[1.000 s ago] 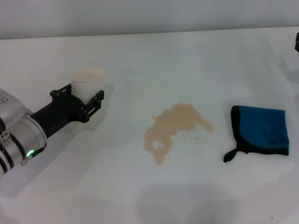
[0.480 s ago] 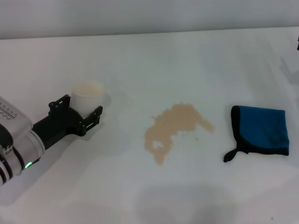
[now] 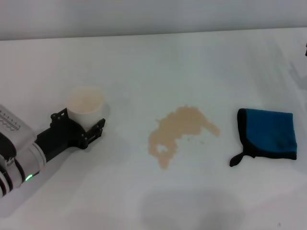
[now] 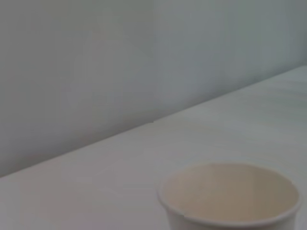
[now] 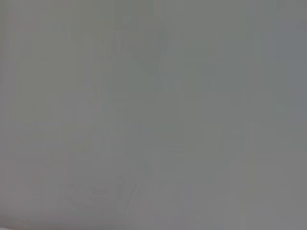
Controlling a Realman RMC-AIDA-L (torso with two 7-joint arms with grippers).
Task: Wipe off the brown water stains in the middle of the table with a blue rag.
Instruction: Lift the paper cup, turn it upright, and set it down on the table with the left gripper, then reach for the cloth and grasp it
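Note:
The brown water stains [image 3: 180, 127] form a tan blotch in the middle of the white table [image 3: 192, 62]. The blue rag [image 3: 269, 133] lies flat to the stain's right, its black loop tab toward the front. My left gripper [image 3: 81, 120] is open at the left, low over the table, with its fingertips on either side of the base of a white paper cup [image 3: 86, 102]. It is far from the rag and the stain. Only a dark sliver of my right arm [image 3: 305, 46] shows at the far right edge.
The paper cup stands upright and looks empty in the left wrist view [image 4: 230, 196]. A grey wall runs behind the table's far edge. The right wrist view shows only plain grey.
My left gripper has moved down with the cup and is still around its base. The cup now stands on the table nearer the front than before. Rag and stain have not moved.

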